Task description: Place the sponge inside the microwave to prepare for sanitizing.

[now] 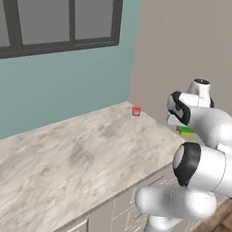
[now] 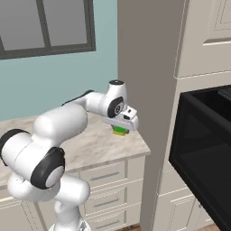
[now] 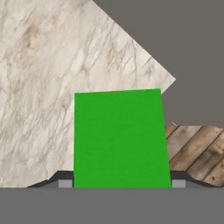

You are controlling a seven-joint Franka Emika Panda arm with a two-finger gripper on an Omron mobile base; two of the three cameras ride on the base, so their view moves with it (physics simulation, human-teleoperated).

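Observation:
The sponge, bright green on top, sits between my two dark fingertips and looks large and close in the hand view. From the right base view the sponge shows its yellow underside under my hand, just over the counter's right end. My gripper is shut on it. In the left base view the sponge peeks out behind my arm. The black microwave is built into the tall cabinet to the right, its dark front angled toward me.
A marble counter runs left under a window. A tiny red cup stands at its back corner. A tall grey panel separates the counter from the microwave cabinet. Wooden floor lies past the counter's edge.

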